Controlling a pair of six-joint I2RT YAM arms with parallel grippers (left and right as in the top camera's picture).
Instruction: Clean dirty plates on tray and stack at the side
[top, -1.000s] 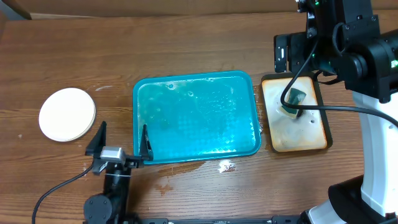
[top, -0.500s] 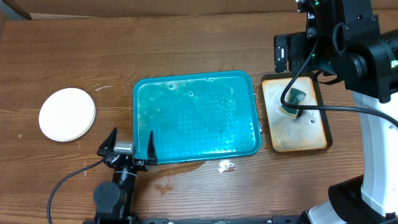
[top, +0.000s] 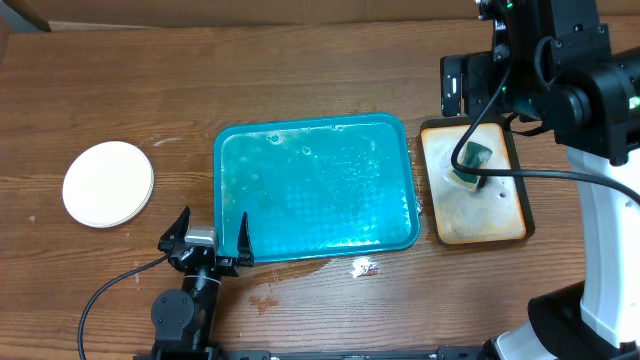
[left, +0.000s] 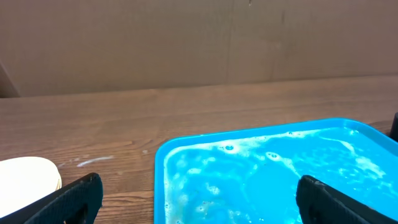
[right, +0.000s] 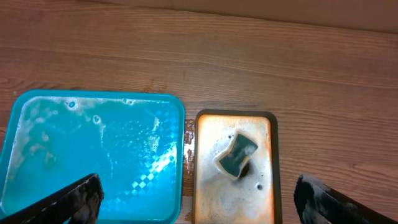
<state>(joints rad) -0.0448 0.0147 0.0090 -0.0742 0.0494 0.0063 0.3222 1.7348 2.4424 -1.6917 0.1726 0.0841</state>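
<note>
The tray (top: 300, 200) sits mid-counter with only soapy water and foam on its base; no plate lies in it. The plates (top: 108, 183) are on the counter (top: 300, 80) well to the left, seen from above as one white round. How many are stacked there I cannot tell.

So the job looks finished or nearly so, and what remains is probably parking the arms cleanly.

The left end effector (top: 215, 211) is spread wide at the tray's near-left corner and grips nothing. One finger is over the bare counter, the other well above the inside of the tray. The right end effector (right: 198, 183) is also spread wide and empty, high over the tan tray (top: 490, 215) at the right, where the sponge (right: 237, 155) lies.

To finish well, the left arm should stay up as it moves sideways, so the finger now well clear of the wet tray does not catch and shove it. It should also keep away from the stack at the left, since a knock could slide the plates. A patch of foam (top: 362, 267) lies on the counter just near the tray's near edge.
</note>
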